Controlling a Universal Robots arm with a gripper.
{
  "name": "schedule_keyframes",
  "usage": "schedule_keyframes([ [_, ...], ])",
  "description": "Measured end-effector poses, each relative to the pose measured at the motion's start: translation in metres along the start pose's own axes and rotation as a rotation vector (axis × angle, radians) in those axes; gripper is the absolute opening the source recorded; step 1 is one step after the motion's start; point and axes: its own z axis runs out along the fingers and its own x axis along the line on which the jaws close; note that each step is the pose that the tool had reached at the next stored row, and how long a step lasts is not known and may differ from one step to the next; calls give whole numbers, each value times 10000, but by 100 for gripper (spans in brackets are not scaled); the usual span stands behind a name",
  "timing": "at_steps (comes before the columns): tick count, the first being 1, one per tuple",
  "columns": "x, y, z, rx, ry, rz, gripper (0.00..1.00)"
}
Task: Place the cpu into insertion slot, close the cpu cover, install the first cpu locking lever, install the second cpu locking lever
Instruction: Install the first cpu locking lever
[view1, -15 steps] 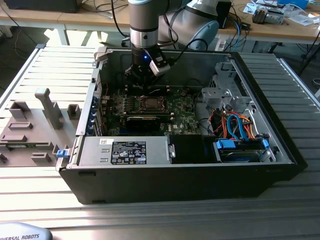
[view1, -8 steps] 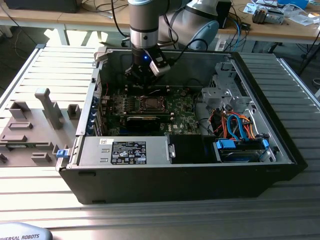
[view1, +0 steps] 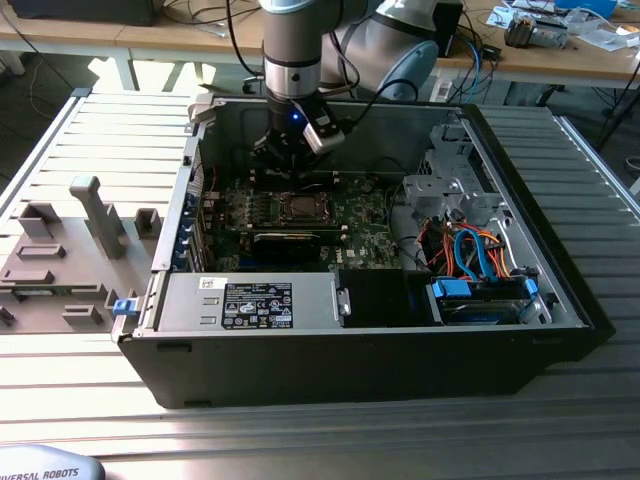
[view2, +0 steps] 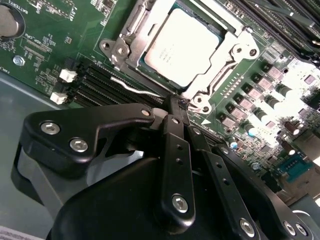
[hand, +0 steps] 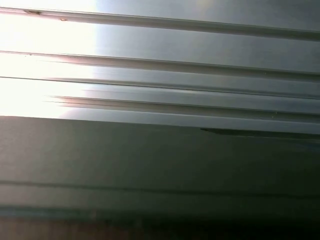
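Second wrist view: my gripper (view2: 176, 102) at a lever beside the covered cpu (view2: 181, 46).

From left: green board, thin wire lever (view2: 135, 88), then the cpu seated in the slot under its metal cover (view2: 131, 37). My fingers look closed together at the lever's end; whether they pinch it I cannot tell. That lever seems springy, slippery, best taken at its tip. Gripper hides the contact point.
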Motion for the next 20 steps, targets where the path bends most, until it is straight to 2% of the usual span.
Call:
schedule_keyframes([
  [20, -150, -7, 60, -2, 15, 0, 11],
])
